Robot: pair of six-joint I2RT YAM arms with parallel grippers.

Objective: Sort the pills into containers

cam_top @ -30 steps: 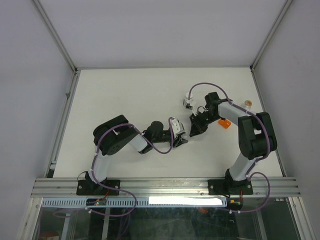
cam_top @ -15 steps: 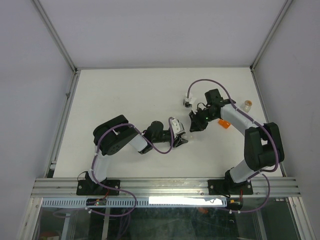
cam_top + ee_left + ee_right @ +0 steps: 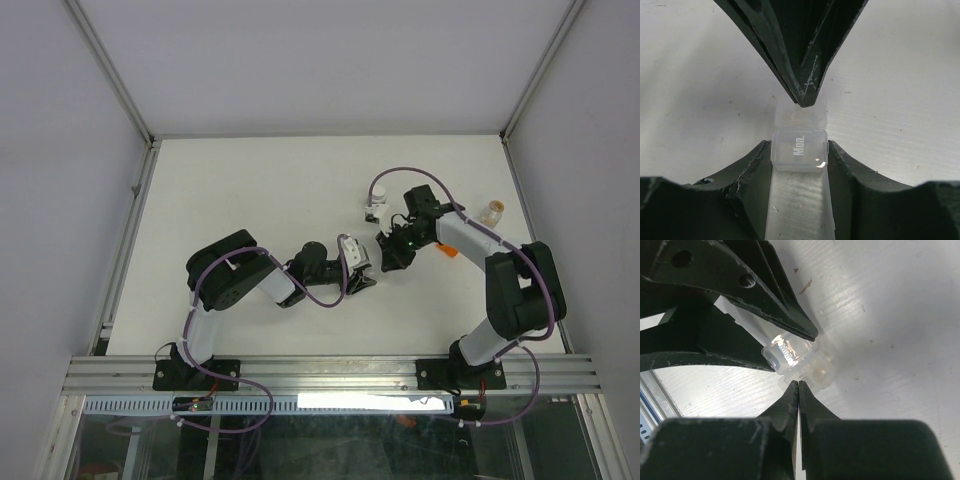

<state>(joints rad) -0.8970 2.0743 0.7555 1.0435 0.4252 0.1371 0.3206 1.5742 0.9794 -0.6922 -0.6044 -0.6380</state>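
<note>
My left gripper is shut on the flat clear plastic box, whose lid reads "Mon."; its fingers clamp the box's two sides just above the table. The box also shows in the top view and in the right wrist view. My right gripper is shut, with its tips against the box's far clear edge. From above, the right gripper sits just right of the box. The tan-orange vial stands upright at the far right. I cannot make out any pills clearly.
A small white object sits just beyond the right gripper. A small orange piece lies beside the right forearm. Metal rails run along the table's left edge and near edge.
The right arm's forearm and wrist have shifted a little. Its fingertips stay at the box. The left arm has not moved.
</note>
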